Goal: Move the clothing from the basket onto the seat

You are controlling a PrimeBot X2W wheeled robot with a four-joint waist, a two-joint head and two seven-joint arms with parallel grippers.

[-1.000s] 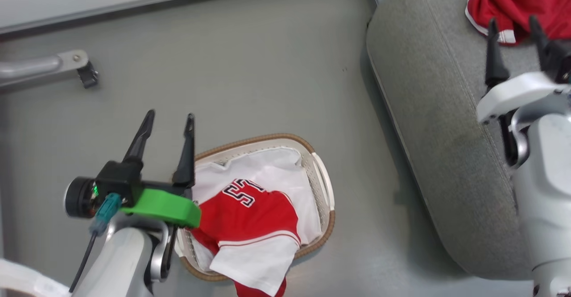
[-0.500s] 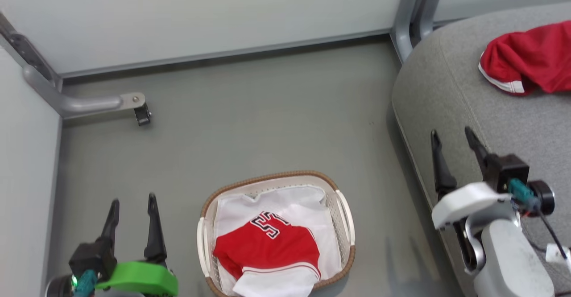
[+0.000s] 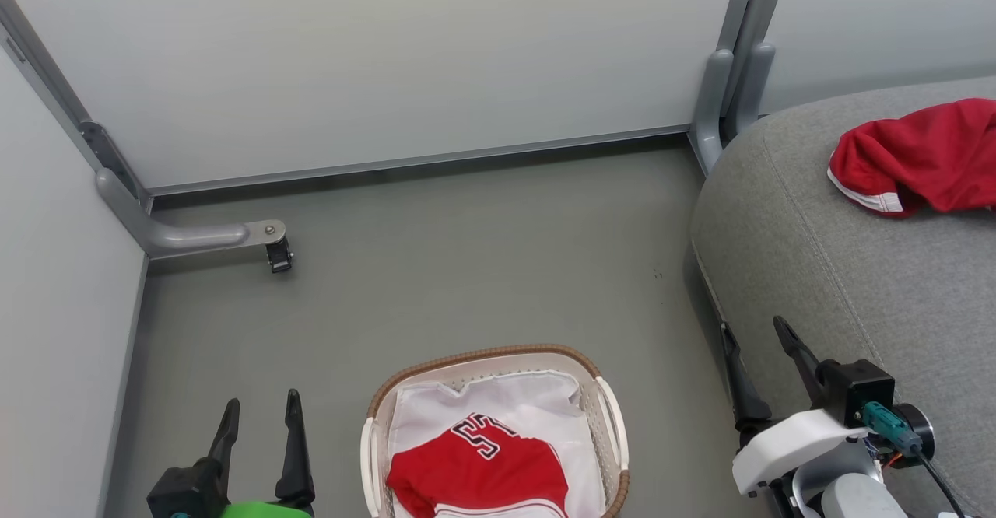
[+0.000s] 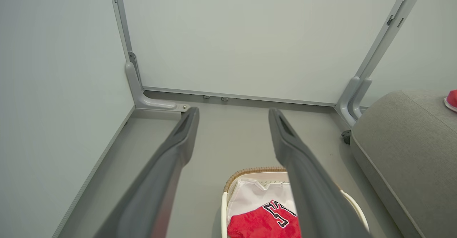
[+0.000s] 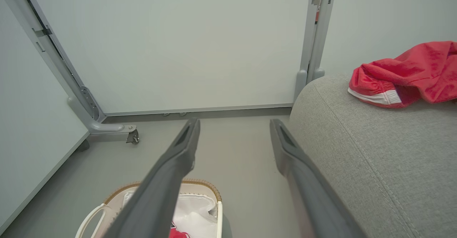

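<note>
- Left pincer, lower left, and right pincer, lower right: both open, empty.
- Jersey lies in the basket, bottom centre, between them; left pincer looks nearer.
- Plain red garment sits on the seat, upper right.

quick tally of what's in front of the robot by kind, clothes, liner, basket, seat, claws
red garments: 2, plain red garment on the seat, numbered jersey in the basket
white liner: 1
basket: 1
seat: 1
claws: 2, left claw, right claw, both open
total: 7
</note>
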